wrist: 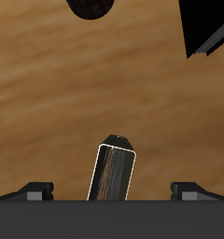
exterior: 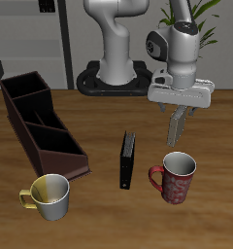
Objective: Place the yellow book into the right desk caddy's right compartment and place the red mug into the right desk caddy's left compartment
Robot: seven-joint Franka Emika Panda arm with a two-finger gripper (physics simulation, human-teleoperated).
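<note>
The yellow book stands upright on the table just behind the red mug. My gripper hangs straight over the book, open. In the wrist view the book rises between my two fingers, with a wide gap to each one, and my gripper does not touch it. The red mug's base shows at that view's edge. The dark brown desk caddy lies far off across the table, with four empty sections.
A black book stands on edge between the caddy and the red mug; it also shows in the wrist view. A pale yellow mug stands near the table's front edge, by the caddy's near end.
</note>
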